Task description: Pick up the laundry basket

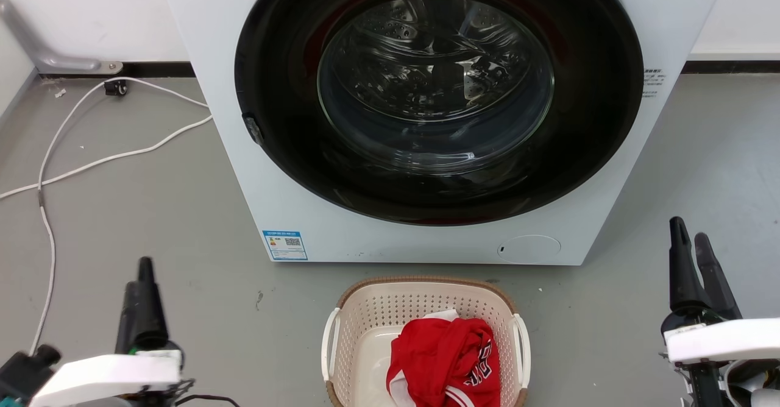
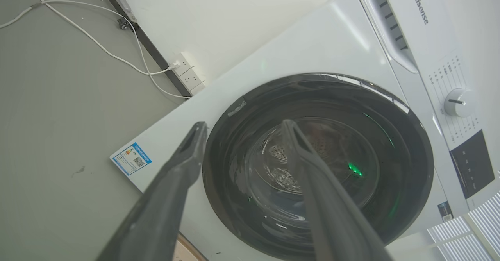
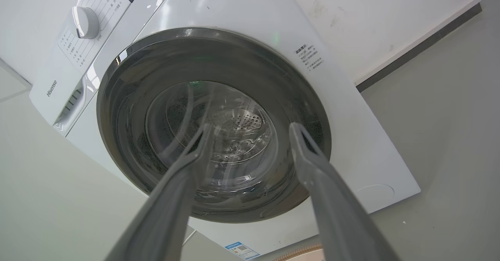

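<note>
The laundry basket (image 1: 378, 309) sits near, before the washer (image 1: 244, 169). My left gripper (image 2: 244, 127) and right gripper (image 1: 688, 231) flank it, fingers spread.

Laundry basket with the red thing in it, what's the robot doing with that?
The robot hasn't grabbed it yet. The laundry basket sits on the floor in front of the washer, with a red garment bunched inside. The left claw and right claw are both open and empty, out to either side of the basket and touching nothing. It looks set to reach for the basket next.
</note>
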